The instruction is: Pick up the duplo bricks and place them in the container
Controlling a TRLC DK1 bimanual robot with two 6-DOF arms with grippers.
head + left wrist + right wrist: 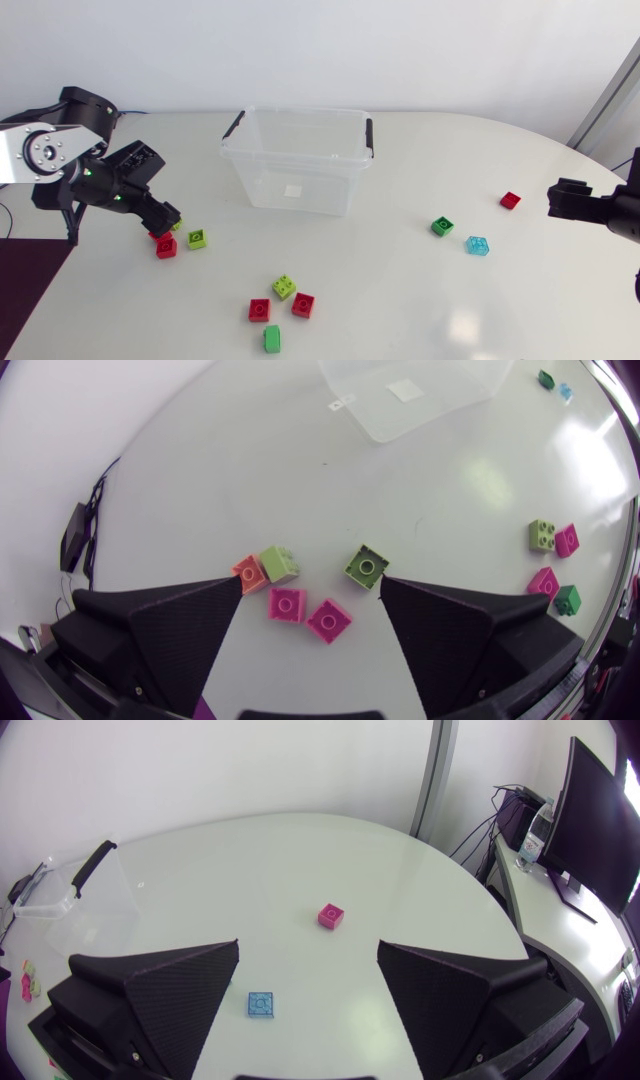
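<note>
The head view looks down from high over the counter [420, 300], wide enough to hold the left arm [60, 150], the right arm [600, 205] and the clear container [297, 165] between them. The left wrist view hangs close above the counter, aimed steeply down past the left jaws toward the container. The right wrist view sits low, facing across the counter. All 3 share the container and the blue brick [477, 245].
</note>
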